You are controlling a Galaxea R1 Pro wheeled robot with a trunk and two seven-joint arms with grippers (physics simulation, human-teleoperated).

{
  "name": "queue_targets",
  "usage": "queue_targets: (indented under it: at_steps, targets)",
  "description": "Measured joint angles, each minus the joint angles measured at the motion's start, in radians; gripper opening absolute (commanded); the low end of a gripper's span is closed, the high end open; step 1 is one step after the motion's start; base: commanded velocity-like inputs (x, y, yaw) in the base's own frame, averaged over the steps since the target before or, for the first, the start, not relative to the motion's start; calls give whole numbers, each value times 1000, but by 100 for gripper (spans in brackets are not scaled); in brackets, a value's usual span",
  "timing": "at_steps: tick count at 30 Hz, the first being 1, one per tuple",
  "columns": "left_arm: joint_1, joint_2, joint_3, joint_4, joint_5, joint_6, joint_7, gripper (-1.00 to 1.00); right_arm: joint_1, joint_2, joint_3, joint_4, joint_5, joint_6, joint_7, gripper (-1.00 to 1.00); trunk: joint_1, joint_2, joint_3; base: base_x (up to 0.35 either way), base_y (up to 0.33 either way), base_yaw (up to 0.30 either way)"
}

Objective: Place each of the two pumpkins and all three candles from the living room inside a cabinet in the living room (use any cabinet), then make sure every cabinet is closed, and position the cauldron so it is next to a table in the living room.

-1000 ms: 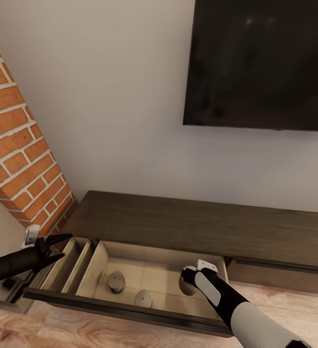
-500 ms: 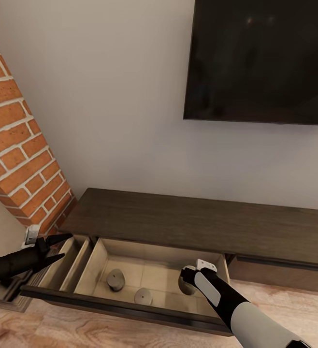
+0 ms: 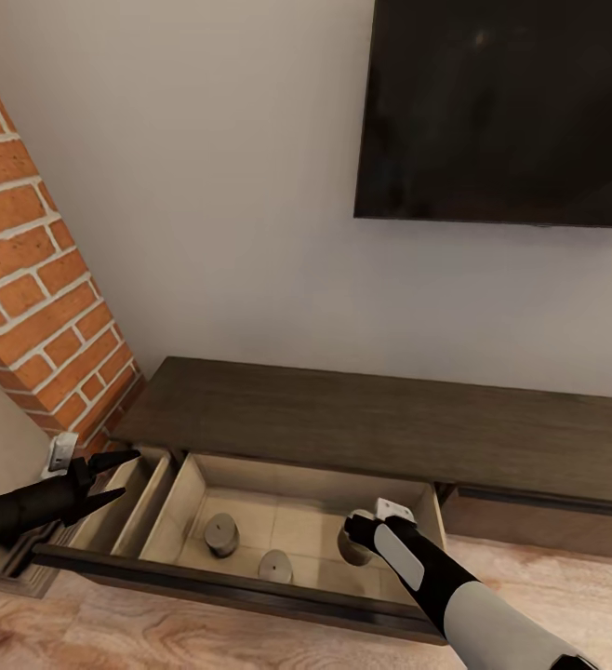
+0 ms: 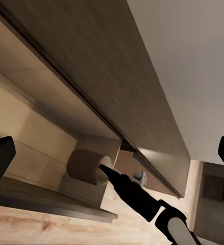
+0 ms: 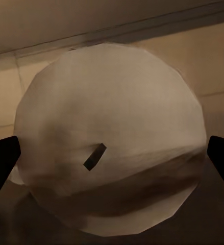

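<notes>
The long dark-brown cabinet [image 3: 343, 419] stands against the wall with one pull-out drawer [image 3: 222, 584] open, showing its beige inside. Two grey candles [image 3: 221, 535] [image 3: 274, 565] stand on the drawer floor. A third candle [image 3: 351, 549] [image 4: 83, 166] is held by my right gripper at the drawer's right end. In the right wrist view this candle [image 5: 112, 117] and its wick lie between the spread fingertips [image 5: 2, 158], with the fingertips against its sides. My left gripper [image 3: 115, 475] hovers open by the drawer's left end. The pumpkins, cauldron and table are out of view.
A brick column [image 3: 36, 279] rises at the left beside the cabinet. A dark TV screen [image 3: 501, 112] hangs on the wall above. The cabinet's neighbouring front [image 3: 538, 507] to the right is shut. Wooden floor [image 3: 157, 642] runs in front of the drawer.
The head view has shifted slightly. The candle in my right gripper is still at the drawer's right end. Both arms stay almost where they were.
</notes>
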Motion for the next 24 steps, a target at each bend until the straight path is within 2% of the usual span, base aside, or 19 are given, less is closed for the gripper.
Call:
queue_targets:
  at_steps: [24]
  targets:
    - [0, 0, -2, 0, 0, 0, 0, 100, 0, 0, 0, 0, 2, -19, 12, -100, 92, -168, -75, 0, 0, 0]
